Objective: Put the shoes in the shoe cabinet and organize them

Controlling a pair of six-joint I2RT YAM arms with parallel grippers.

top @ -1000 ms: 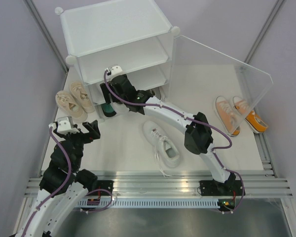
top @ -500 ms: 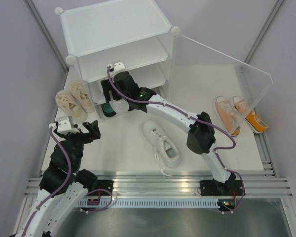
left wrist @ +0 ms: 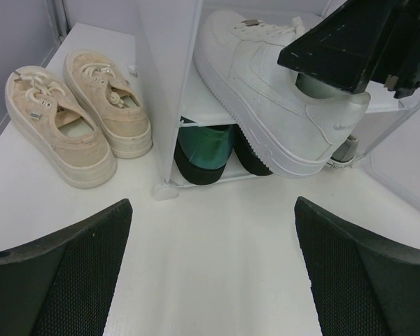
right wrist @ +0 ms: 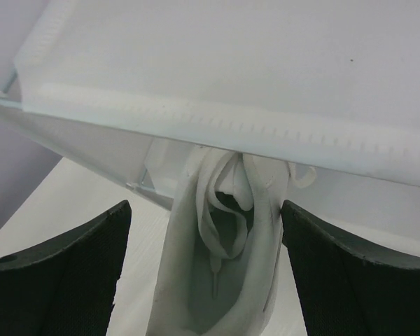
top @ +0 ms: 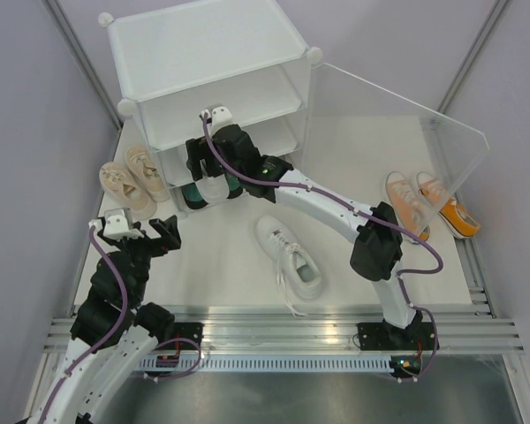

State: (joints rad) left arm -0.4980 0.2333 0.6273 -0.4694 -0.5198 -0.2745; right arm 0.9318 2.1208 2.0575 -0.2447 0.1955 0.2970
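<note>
Straddling the white shoe, the right gripper stands wide, with a gap at one finger. The shoe rests on the shoe cabinet's middle shelf, heel overhanging. The left gripper gapes wide, empty.

We count two beige sneakers, two white sneakers, two orange sneakers, two dark green-black sneakers, one grey sneaker tip, one shoe cabinet and two arms.

White sneaker toe hidden under shelf, dark green pair — ends only showing
</note>
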